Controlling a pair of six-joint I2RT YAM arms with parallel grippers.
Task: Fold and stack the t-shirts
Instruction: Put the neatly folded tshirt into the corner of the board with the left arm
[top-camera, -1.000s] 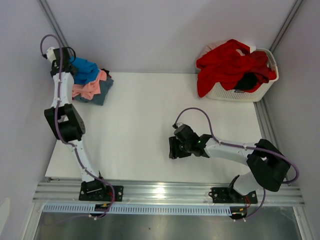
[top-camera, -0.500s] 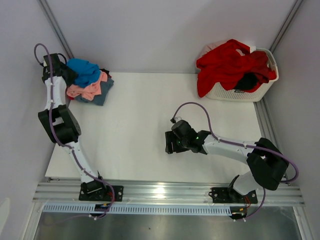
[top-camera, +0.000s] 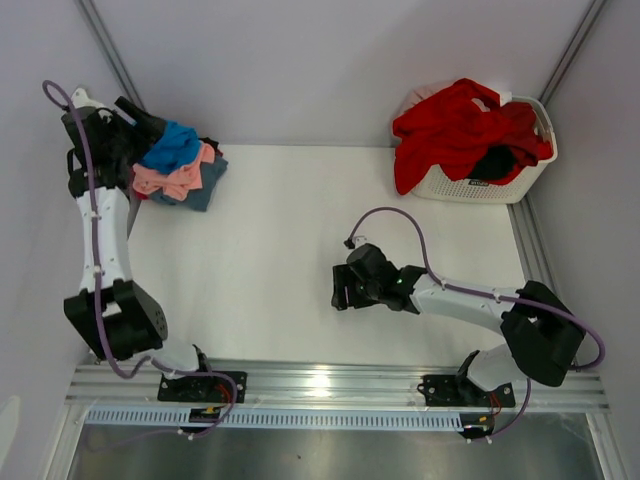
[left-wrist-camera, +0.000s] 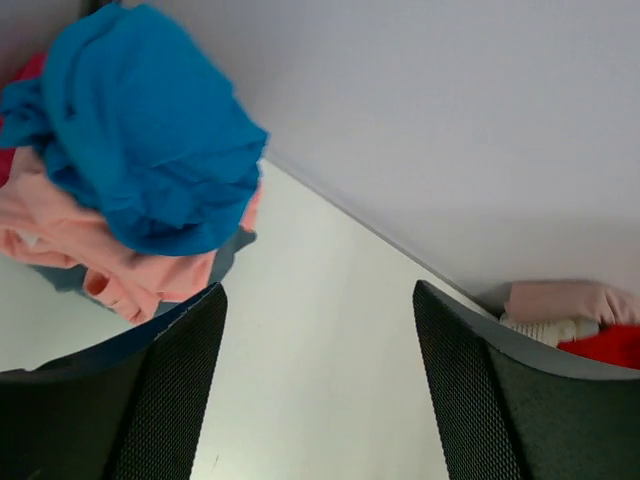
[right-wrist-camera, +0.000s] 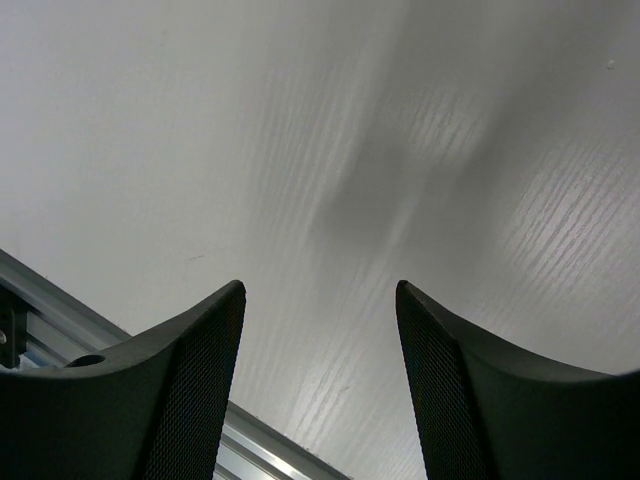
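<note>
A pile of t-shirts lies at the table's back left: a crumpled bright blue tee (top-camera: 175, 145) on top of a salmon pink one (top-camera: 172, 180) and a slate blue one (top-camera: 206, 186). My left gripper (top-camera: 128, 140) hovers just left of the pile, open and holding nothing. The left wrist view shows the blue tee (left-wrist-camera: 140, 130) and the pink tee (left-wrist-camera: 60, 240) up left of the open gripper (left-wrist-camera: 318, 290), apart from it. A red tee (top-camera: 455, 125) and a black tee (top-camera: 495, 162) fill the basket (top-camera: 480, 190). Over bare table near the middle, my right gripper (top-camera: 340, 288) (right-wrist-camera: 320, 290) is open and empty.
The white slatted basket stands at the back right corner against the wall. A metal rail (top-camera: 320, 385) runs along the table's near edge, also seen in the right wrist view (right-wrist-camera: 40, 300). Walls close in the back and both sides.
My left gripper has opened, let go of the blue tee on the pile, and risen. The right gripper has opened a little wider and barely moved.
</note>
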